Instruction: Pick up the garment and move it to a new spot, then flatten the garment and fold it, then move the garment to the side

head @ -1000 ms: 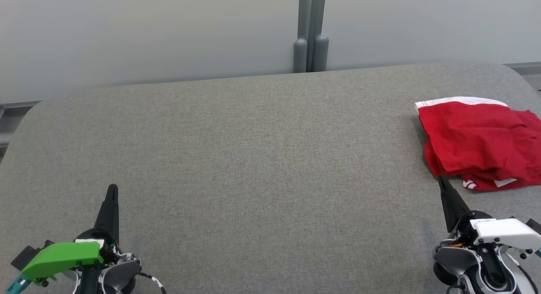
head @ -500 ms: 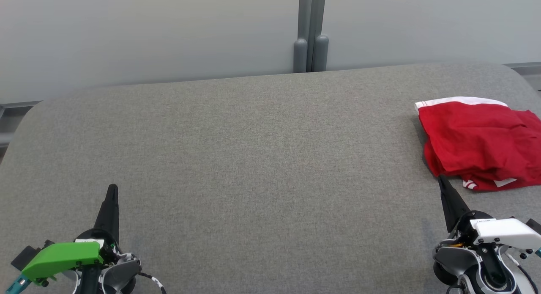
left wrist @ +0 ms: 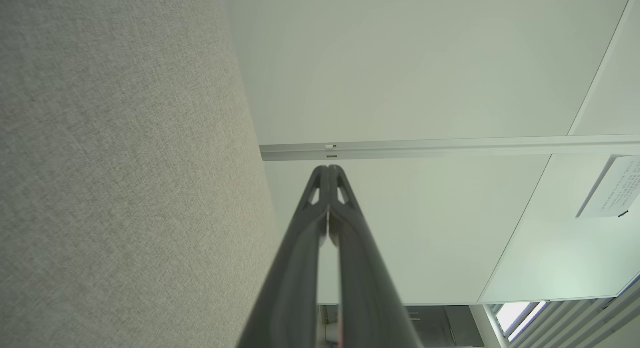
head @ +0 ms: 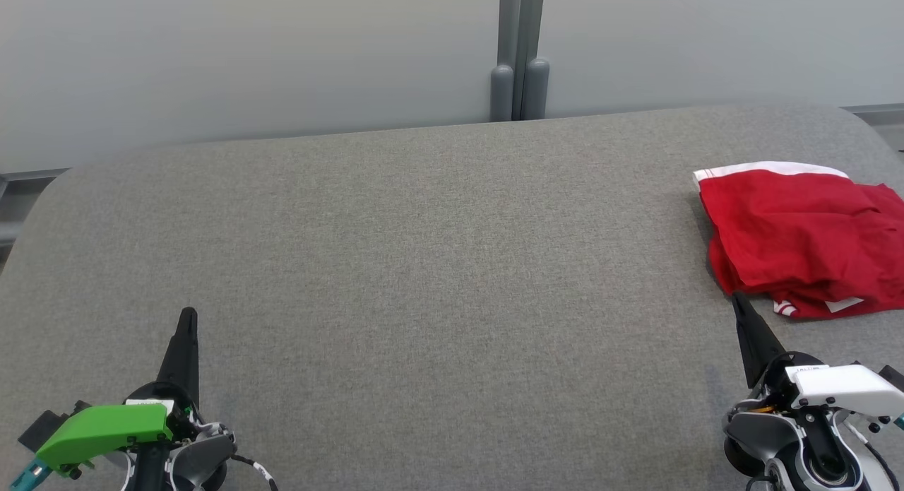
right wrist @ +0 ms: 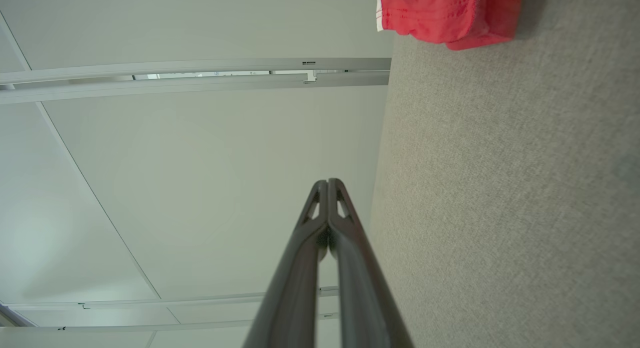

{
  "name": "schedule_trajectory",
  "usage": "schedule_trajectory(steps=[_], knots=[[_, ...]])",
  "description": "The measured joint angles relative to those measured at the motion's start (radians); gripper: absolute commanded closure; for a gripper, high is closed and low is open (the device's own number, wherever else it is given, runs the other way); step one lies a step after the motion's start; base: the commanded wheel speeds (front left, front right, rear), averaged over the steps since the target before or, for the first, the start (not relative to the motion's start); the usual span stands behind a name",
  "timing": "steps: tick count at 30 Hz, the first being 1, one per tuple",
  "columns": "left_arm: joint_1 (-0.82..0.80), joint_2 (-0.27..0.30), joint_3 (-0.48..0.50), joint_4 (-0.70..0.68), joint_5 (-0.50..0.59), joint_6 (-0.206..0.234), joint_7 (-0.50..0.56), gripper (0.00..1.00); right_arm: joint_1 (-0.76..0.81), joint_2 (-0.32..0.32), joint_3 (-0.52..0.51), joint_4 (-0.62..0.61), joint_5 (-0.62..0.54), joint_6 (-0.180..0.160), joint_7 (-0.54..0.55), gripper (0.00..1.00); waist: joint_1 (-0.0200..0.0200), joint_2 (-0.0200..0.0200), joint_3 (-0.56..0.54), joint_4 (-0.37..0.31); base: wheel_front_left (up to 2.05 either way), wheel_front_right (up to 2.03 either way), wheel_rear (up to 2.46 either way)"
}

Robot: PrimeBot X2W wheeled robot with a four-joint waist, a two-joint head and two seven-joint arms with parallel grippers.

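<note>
- Red shorts lie on the grey fabric table, just beyond the right gripper tip.
- Left gripper well apart from the shorts.
- Both jaws closed, empty, pointing forward.

No text could be read. A white sheet on the wall carried several lines of small print, too small to make out. A small white label on the right end effector bore dark marks, blurred past reading. A second label on the left end effector was just as illegible. A white tag at the garment's near edge showed no legible writing.
</note>
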Motion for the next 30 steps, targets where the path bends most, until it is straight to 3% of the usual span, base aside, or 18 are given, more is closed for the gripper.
schedule_trajectory(steps=[30], knots=[[0.0, 0.0, 0.0, 0.0, 0.0, 0.0, 0.0, 1.0, 0.0, 0.0, 0.0, 0.0, 0.0, 0.0, 0.0, 1.0, 0.0, 0.0, 0.0, 0.0, 0.0, 0.0, 0.0]])
